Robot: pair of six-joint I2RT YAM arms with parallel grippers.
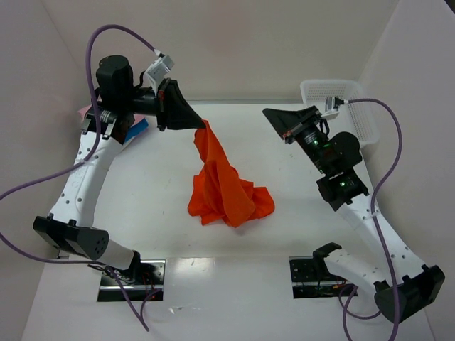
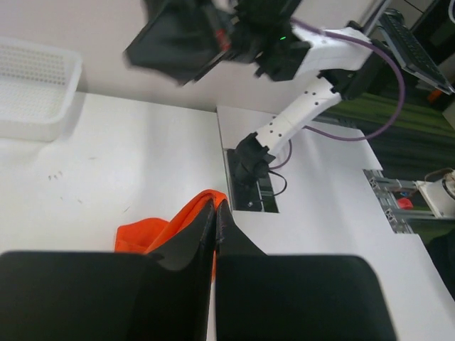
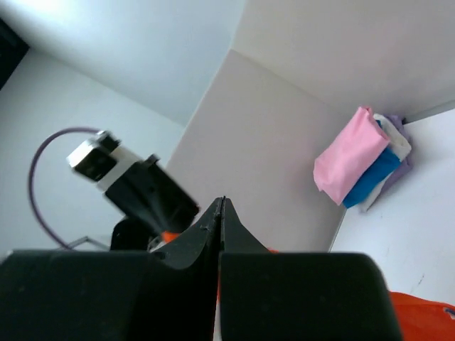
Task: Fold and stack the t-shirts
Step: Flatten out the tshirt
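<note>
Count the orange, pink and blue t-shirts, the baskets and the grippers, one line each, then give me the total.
Orange t-shirt: 1
Pink t-shirt: 1
Blue t-shirt: 1
White mesh basket: 1
Grippers: 2, the left gripper and the right gripper
Total: 6

Top external: high behind both arm bases [image 1: 71,238], looking down on the whole counter [image 1: 142,199].
Left wrist: close behind the left hand [image 2: 215,206], facing ahead of it across to the right arm [image 2: 306,106].
Right wrist: close behind the right hand [image 3: 221,206], tilted up at the walls [image 3: 284,106].
Shared by all: orange t-shirt [image 1: 224,188].
</note>
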